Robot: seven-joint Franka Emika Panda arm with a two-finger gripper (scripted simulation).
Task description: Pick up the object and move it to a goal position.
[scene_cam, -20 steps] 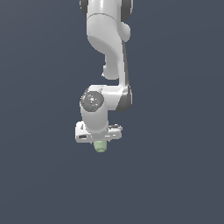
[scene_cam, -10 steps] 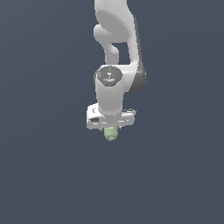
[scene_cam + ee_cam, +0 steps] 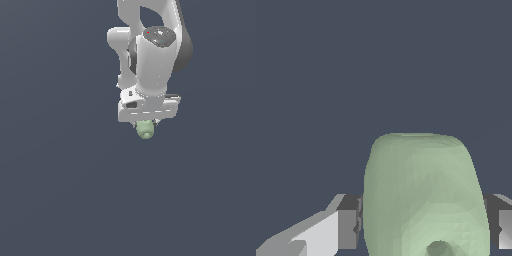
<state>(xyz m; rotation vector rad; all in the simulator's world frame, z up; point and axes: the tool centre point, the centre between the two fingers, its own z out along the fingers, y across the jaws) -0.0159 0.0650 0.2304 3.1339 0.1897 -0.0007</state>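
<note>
The object (image 3: pixel 145 130) is a small pale green lumpy blob, narrower than the white gripper. It pokes out below my gripper (image 3: pixel 146 125), which is shut on it, high in the exterior view. In the wrist view the object (image 3: pixel 423 195) fills the space between the two fingers (image 3: pixel 348 227), which press its sides. A round dimple shows on its near face. The fingers themselves are mostly hidden by the white hand in the exterior view.
The white arm (image 3: pixel 155 50) rises out of the exterior view's top edge. A plain dark grey surface (image 3: pixel 60 190) lies all around and below.
The arm has carried the object up and toward the exterior view's right. The gripper has stayed shut on it throughout.
</note>
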